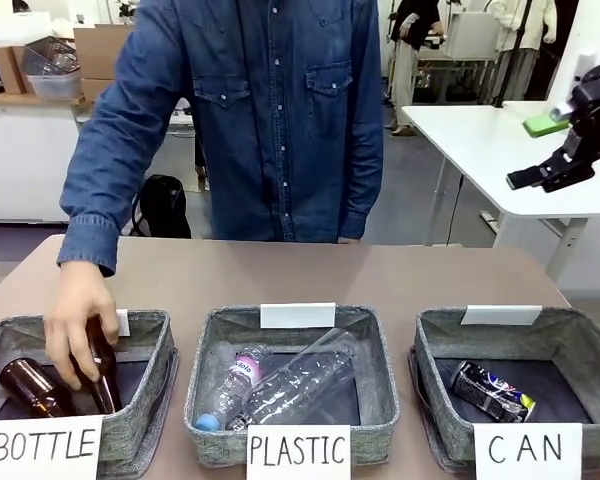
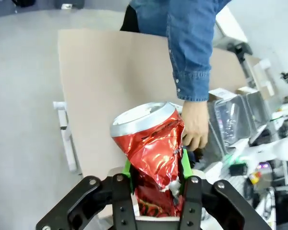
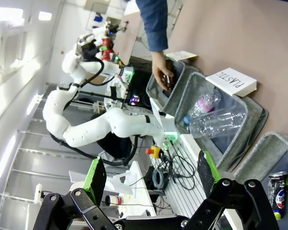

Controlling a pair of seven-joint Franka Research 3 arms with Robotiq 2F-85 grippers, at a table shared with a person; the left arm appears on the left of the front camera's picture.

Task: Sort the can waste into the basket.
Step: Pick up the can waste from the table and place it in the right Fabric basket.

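In the left wrist view my left gripper (image 2: 156, 179) is shut on a crushed red can (image 2: 151, 143) with a silver top, held high over the table's left end. The black can (image 1: 492, 392) lies on the dark bottom of the grey basket signed "CAN" (image 1: 435, 340) at the front right. From the right wrist, that can (image 3: 278, 189) and its basket (image 3: 266, 146) show at the lower right. My right gripper (image 1: 540, 155) hangs open well above the table's right side, its green pads (image 3: 97, 179) wide apart with nothing between them.
A person in a denim shirt stands across the table, with a hand (image 1: 75, 325) on a brown bottle (image 1: 35, 388) inside the "BOTTLE" basket (image 1: 150, 350). The middle "PLASTIC" basket (image 1: 380, 350) holds clear bottles (image 1: 295, 385). Bare brown tabletop (image 1: 310, 270) lies behind the baskets.
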